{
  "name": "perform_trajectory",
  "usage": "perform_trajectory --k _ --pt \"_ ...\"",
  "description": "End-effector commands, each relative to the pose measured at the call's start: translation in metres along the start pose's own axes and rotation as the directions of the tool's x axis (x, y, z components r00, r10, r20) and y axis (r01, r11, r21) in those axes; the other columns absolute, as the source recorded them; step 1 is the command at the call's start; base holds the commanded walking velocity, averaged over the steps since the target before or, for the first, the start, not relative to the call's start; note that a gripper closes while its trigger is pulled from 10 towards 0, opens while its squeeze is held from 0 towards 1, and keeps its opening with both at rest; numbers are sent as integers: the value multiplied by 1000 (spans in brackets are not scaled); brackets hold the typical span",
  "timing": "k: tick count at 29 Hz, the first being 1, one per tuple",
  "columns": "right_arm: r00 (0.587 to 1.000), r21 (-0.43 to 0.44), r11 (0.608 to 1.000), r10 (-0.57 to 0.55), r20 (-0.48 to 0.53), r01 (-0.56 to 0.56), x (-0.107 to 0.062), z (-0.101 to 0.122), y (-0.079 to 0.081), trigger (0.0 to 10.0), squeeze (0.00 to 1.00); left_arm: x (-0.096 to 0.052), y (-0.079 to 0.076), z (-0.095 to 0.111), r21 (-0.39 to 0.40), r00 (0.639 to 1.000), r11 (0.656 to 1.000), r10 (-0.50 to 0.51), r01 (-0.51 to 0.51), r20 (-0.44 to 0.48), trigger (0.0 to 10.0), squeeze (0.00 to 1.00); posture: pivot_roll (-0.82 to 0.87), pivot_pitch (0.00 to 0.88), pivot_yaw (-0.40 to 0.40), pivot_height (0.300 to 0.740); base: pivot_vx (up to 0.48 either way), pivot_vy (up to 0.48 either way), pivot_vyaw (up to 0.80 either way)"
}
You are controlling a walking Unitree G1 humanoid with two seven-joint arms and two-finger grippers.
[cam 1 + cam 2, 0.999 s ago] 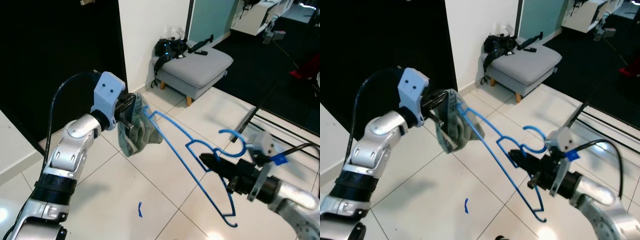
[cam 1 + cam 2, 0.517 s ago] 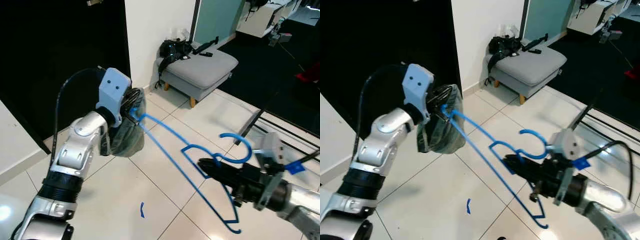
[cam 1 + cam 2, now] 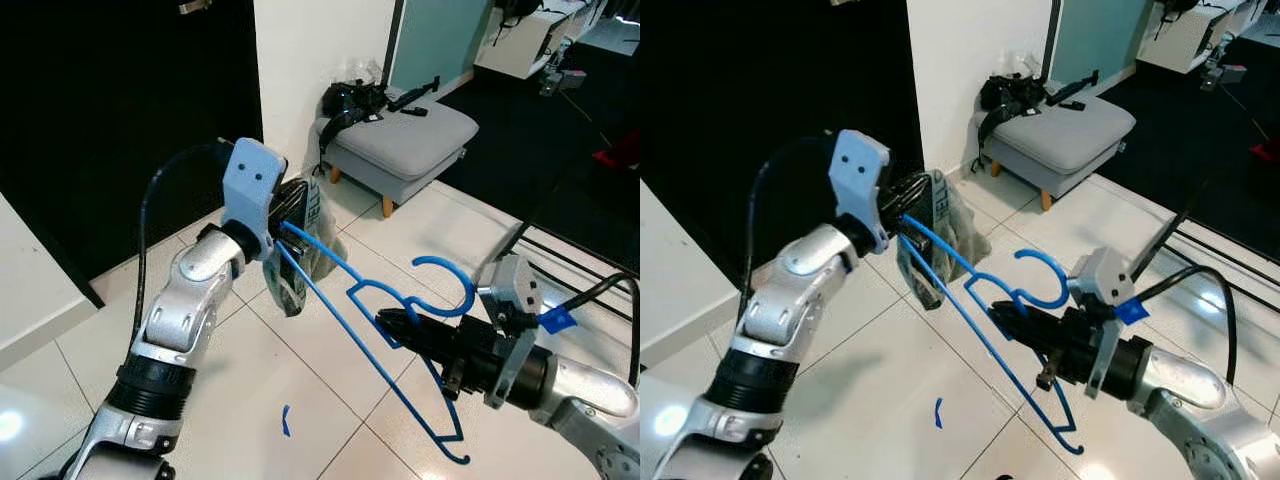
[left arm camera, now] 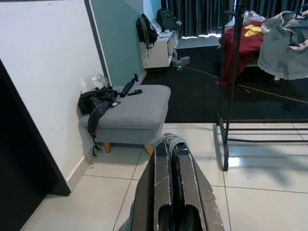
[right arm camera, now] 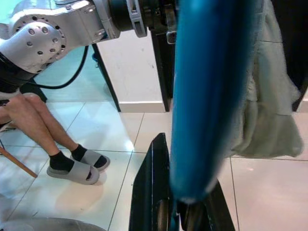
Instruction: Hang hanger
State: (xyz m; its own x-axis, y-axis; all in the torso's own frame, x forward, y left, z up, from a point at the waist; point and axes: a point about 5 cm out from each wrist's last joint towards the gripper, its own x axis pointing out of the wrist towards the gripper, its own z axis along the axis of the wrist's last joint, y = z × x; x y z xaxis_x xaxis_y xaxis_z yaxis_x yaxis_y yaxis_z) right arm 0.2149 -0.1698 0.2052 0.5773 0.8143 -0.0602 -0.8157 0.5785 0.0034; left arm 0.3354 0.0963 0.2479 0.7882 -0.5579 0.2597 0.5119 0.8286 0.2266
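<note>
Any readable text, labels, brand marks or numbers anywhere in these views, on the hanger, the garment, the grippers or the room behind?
None can be read in full.
Blue hanger: plain, no marking shows.
Grey-green garment: printed lettering shows, only partly legible.
Left gripper, shut on the garment: blue housing has two dark dots, no letters.
Right gripper, shut on the hanger: blue tag, nothing legible.
Grey stool and black bag: no readable brand.

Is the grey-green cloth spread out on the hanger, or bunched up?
Bunched. The cloth hangs crumpled at one end of the blue hanger, pinched by the left hand; the right hand grips the hanger's middle.
</note>
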Motion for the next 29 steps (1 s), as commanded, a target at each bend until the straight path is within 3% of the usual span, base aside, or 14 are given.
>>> perform_trajectory --k 1,19,29 --pt "1000 -8 1000 4 -6 -4 0 1 2 10000 0 0 -3 -1 -16 1000 1000 -13 13 -7 10000 0 -15 135 34 740 0 0 0" --pt "989 22 999 50 -141 -47 -19 -10 10 10000 0 0 -5 -1 -28 1000 1000 -6 6 -20 10000 0 -24 133 37 740 0 0 0" --pt "990 -24 998 -63 -128 61 -16 -5 -6 10000 0 1 -8 -1 -27 1000 1000 -16 15 -24 10000 0 -19 130 38 740 0 0 0"
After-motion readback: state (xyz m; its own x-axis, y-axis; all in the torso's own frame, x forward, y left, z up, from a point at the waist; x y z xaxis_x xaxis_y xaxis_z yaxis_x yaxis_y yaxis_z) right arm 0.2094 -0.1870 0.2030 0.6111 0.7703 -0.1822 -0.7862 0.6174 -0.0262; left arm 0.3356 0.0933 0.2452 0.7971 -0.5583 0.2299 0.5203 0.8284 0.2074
